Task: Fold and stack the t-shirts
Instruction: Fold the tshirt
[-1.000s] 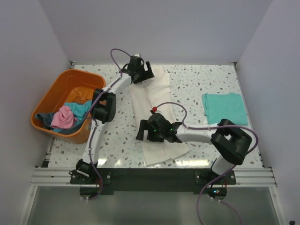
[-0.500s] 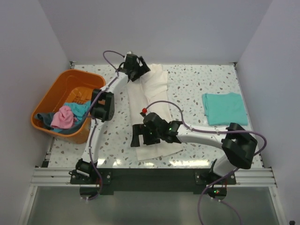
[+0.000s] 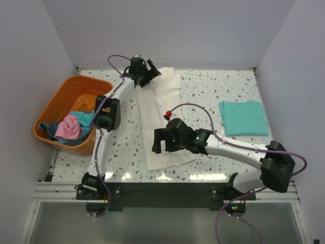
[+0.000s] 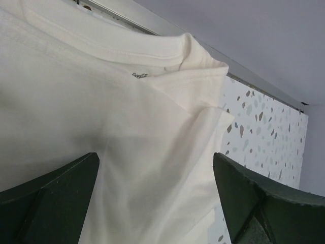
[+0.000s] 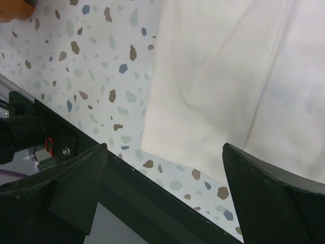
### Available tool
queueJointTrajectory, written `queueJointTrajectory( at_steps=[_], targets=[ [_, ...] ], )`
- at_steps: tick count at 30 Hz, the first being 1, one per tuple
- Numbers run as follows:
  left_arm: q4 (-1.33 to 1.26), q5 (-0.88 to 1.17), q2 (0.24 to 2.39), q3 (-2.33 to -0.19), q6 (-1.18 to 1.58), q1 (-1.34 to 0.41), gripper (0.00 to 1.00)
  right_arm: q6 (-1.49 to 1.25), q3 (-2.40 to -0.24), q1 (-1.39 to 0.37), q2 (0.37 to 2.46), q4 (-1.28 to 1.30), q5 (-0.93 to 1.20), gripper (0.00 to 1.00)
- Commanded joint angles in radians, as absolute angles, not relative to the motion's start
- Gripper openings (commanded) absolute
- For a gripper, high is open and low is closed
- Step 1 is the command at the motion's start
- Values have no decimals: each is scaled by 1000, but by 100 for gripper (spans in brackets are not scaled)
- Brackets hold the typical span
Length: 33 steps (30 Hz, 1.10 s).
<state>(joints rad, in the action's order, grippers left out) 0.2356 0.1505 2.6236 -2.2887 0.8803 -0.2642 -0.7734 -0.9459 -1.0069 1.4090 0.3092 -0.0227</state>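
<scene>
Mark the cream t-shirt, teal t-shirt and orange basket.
cream t-shirt (image 3: pixel 157 109): top view, mid-body cloth.
teal t-shirt (image 3: pixel 244 118): top view, centre of cloth.
orange basket (image 3: pixel 71 96): top view, bare inner wall.

Bright, even, soft light overhead; a pale glare streak lies on the counter (image 3: pixel 127 158) at 6 o'clock. The left wrist view shows the cream shirt (image 4: pixel 127 142) nearly washed out.

From above, my right gripper (image 3: pixel 158 142) hides the middle of the cream t-shirt (image 3: pixel 152 107). Both wrist views crop it, and I can't read its neck label (image 4: pixel 138 75).
</scene>
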Motion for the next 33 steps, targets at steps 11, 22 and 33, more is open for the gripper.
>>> queueJointTrajectory(
  at_steps=[11, 22, 33],
  targets=[
    [370, 45, 1605, -1494, 638, -484, 100, -882, -767, -927, 1056, 612, -353, 99],
    [515, -107, 984, -683, 937, -834, 100, -808, -641, -739, 1054, 588, -132, 99],
    [345, -38, 949, -431, 1129, -971, 85, -868, -485, -738, 1075, 405, -49, 91]
  ],
)
